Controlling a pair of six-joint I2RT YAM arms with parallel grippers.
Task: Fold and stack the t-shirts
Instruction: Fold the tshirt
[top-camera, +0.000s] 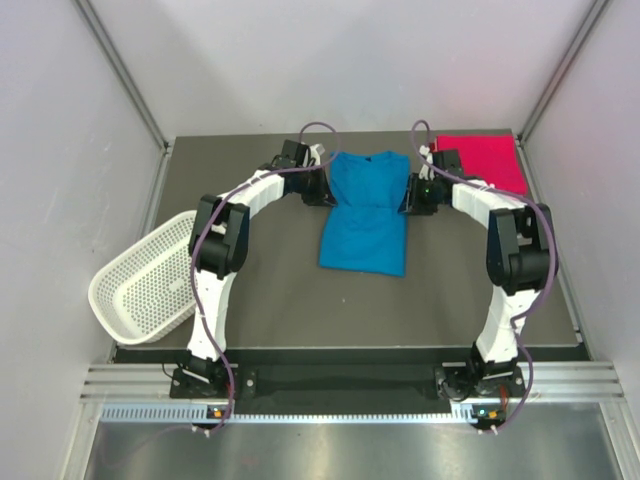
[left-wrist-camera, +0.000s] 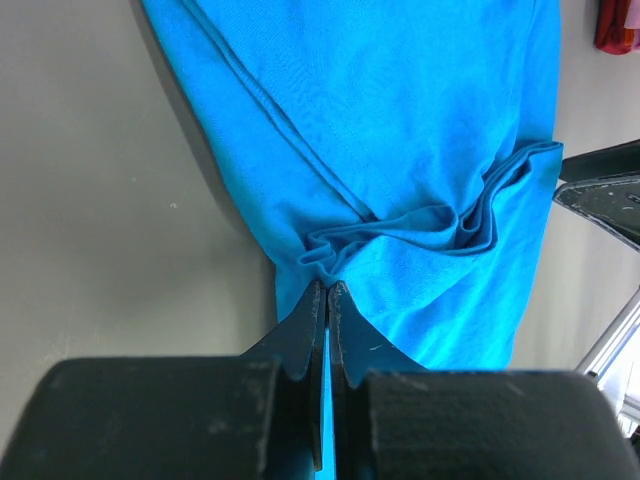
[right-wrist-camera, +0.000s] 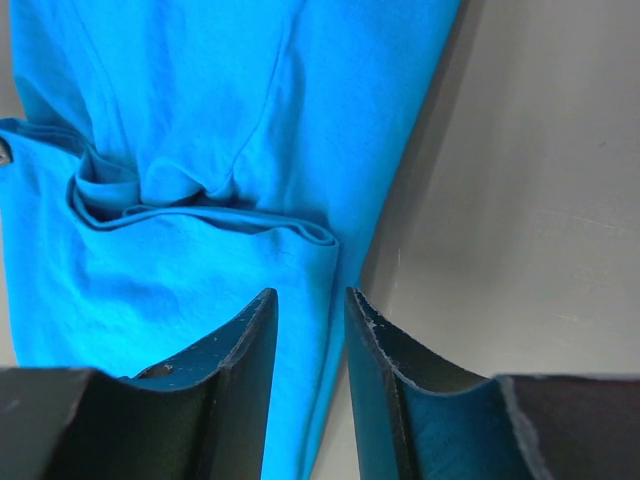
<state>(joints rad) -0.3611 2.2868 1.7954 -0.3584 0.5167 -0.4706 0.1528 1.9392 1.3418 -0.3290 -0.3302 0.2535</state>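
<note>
- The blue t-shirt (top-camera: 365, 215) lies flat from the middle of the surface's far edge toward its centre. It is partly folded, with a crosswise fold forming a thick ridge halfway down.
- The left gripper (left-wrist-camera: 328, 290) is clamped on the shirt's left edge at that ridge, a sliver of blue pinched between its closed jaws.
- The right gripper (right-wrist-camera: 310, 296) stands with jaws apart over the right edge, gripping nothing.
- Risk: with one side held, a pull by the left arm would likely drag the cloth askew and spill the fold, since the layers there are bunched.
- The knit looks thin, soft and matte, with stitched hems. It wrinkles readily on the smooth grey surface (top-camera: 300, 310).
- The pink-red t-shirt (top-camera: 485, 160) lies as a flat rectangle in the far right corner, and a white mesh basket (top-camera: 145, 285) overhangs the left edge.
</note>
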